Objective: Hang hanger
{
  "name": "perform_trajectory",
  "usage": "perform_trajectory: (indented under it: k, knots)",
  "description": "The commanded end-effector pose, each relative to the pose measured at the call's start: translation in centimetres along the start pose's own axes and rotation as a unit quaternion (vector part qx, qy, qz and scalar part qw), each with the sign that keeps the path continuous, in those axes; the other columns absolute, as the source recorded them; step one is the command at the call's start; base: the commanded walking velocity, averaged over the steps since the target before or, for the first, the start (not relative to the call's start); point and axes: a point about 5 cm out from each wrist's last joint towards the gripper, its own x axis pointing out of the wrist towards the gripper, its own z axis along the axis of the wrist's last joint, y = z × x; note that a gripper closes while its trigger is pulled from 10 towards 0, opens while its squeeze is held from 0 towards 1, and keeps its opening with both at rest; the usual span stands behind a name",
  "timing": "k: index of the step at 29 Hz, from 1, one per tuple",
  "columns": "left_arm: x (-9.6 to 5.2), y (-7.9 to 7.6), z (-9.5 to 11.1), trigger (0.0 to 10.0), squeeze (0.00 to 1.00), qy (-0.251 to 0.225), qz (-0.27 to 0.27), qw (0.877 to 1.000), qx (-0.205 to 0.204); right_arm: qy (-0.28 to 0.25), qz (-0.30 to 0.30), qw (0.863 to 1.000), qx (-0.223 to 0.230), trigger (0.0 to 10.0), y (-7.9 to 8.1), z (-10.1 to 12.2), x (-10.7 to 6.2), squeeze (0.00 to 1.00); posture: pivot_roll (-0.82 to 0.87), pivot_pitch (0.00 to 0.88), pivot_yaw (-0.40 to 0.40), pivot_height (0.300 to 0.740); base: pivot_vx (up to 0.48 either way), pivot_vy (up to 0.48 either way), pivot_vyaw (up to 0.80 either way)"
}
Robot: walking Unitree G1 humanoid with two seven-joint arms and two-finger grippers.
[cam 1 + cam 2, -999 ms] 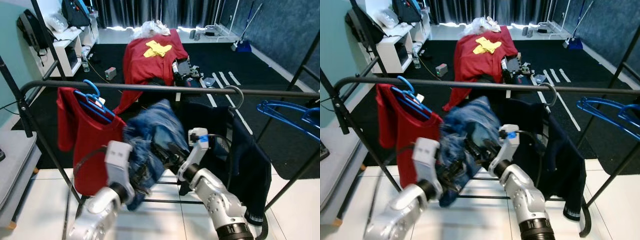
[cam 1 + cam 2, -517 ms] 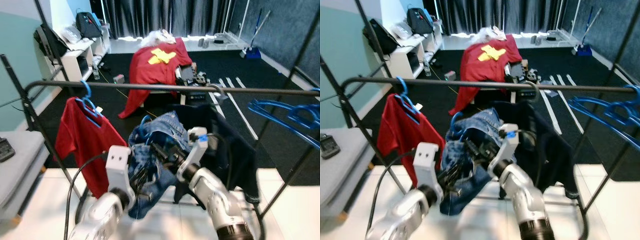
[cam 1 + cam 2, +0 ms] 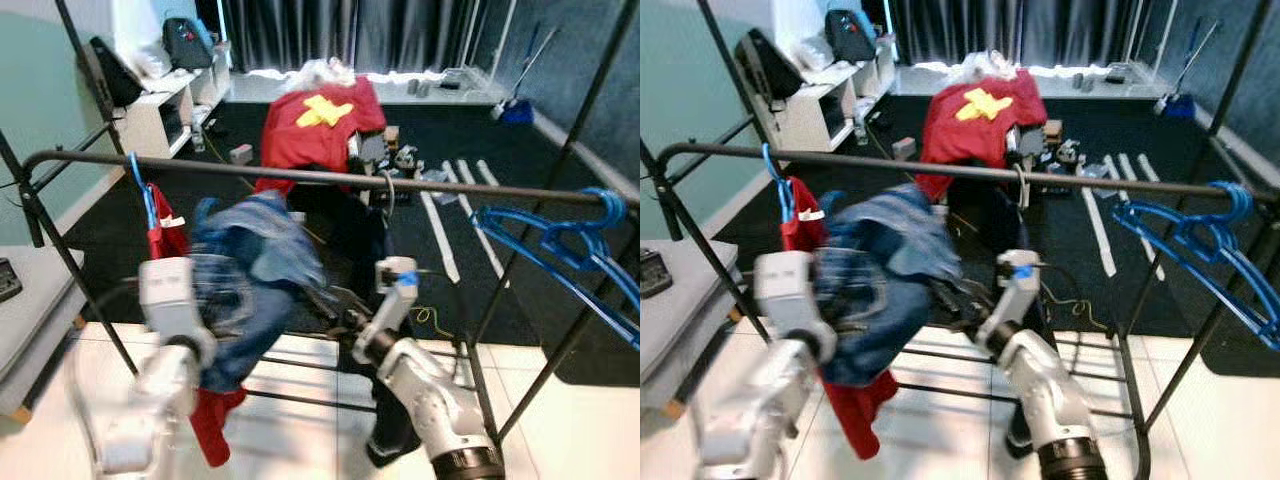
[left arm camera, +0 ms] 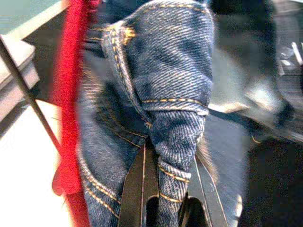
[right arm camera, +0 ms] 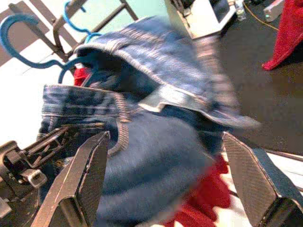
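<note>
left gripper (image 4: 163,198) clamped blurred jeans (image 3: 245,280) below the rail (image 3: 300,176); hanger hidden. right gripper (image 5: 165,179) was spread wide, holding nothing.

rough blue denim jeans (image 4: 161,94), matt black metal rail (image 3: 300,176), glossy blue plastic hangers (image 3: 560,240), red cloth shirt (image 3: 855,410).
</note>
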Motion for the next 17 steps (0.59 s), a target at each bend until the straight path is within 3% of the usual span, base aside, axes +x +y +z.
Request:
perform_trajectory:
  k: [1,7,8,11,12,14,15,17]
  knots:
    - [0.4,-0.8,1.7,10.0,0.0,-0.041,-0.011,0.999,-0.004,-0.002,-0.005,1.0,0.004,10.0,-0.3,0.0,-0.2,0.0,-0.07,0.0,-0.007,0.74,0.0,0.0,0.0]
    - [0.9,-1.9,2.1,10.0,0.0,-0.046,-0.028,0.999,-0.007,-0.003,-0.007,1.0,0.005,10.0,-0.3,0.0,-0.2,0.0,-0.07,0.002,-0.006,0.74,0.0,0.0,0.0]
    - [1.3,-3.4,2.3,10.0,0.0,-0.045,-0.06,0.997,-0.011,-0.003,-0.008,1.0,0.006,10.0,-0.3,0.0,-0.1,0.0,-0.08,0.002,-0.006,0.74,0.0,0.0,0.0]
    - [1.3,-3.4,2.3,10.0,0.0,-0.045,-0.06,0.997,-0.011,-0.003,-0.008,1.0,0.006,10.0,-0.3,0.0,-0.1,0.0,-0.08,0.002,-0.006,0.74,0.0,0.0,0.0]
    - [1.6,-5.0,2.3,10.0,0.0,-0.04,-0.096,0.994,-0.015,-0.003,-0.009,1.0,0.008,10.0,-0.3,-0.1,-0.1,0.0,-0.08,0.004,-0.005,0.74,0.0,0.0,0.0]
    - [1.6,-5.0,2.3,10.0,0.0,-0.04,-0.096,0.994,-0.015,-0.003,-0.009,1.0,0.008,10.0,-0.3,-0.1,-0.1,0.0,-0.08,0.004,-0.005,0.74,0.0,0.0,0.0]
    - [1.9,-6.3,2.0,10.0,0.0,-0.028,-0.125,0.992,-0.012,-0.003,-0.01,1.0,0.009,10.0,-0.2,-0.1,-0.1,0.0,-0.09,0.006,0.001,0.74,0.0,0.0,0.0]
    - [1.9,-6.3,2.0,10.0,0.0,-0.028,-0.125,0.992,-0.012,-0.003,-0.01,1.0,0.009,10.0,-0.2,-0.1,-0.1,0.0,-0.09,0.006,0.001,0.74,0.0,0.0,0.0]
